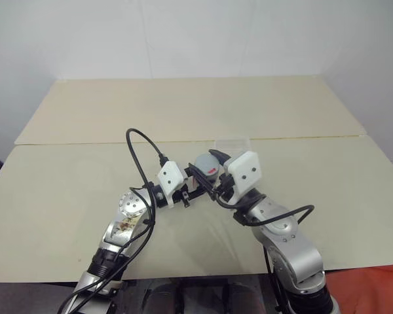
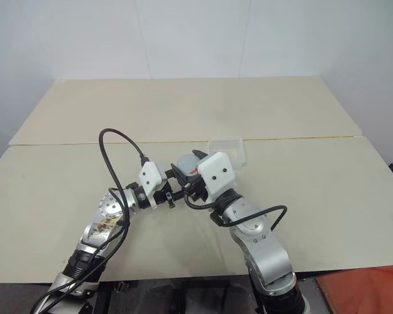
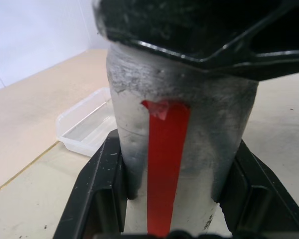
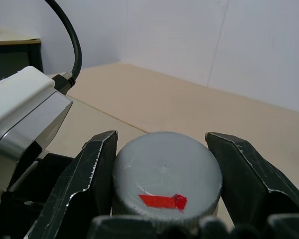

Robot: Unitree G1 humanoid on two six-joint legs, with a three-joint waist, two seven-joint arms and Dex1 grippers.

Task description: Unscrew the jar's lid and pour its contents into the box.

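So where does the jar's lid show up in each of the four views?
Left eye view: the lid at centre, between the two grippers, in front of the box.
Right eye view: lid at centre, left of the box.
Left wrist view: hidden under the right gripper's black fingers atop the jar.
Right wrist view: lid low at centre, between the fingers.
Shared landmark: the red tape strip.

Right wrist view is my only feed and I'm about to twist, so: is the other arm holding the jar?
Observer: Yes. The left gripper has its fingers clamped on the body of the jar.
Operator: Where is the box?
Observer: The box sits on the table just beyond the jar, apart from it.
Operator: Is the lid covered from above?
Observer: The right gripper is closing on the lid, one finger on each side.
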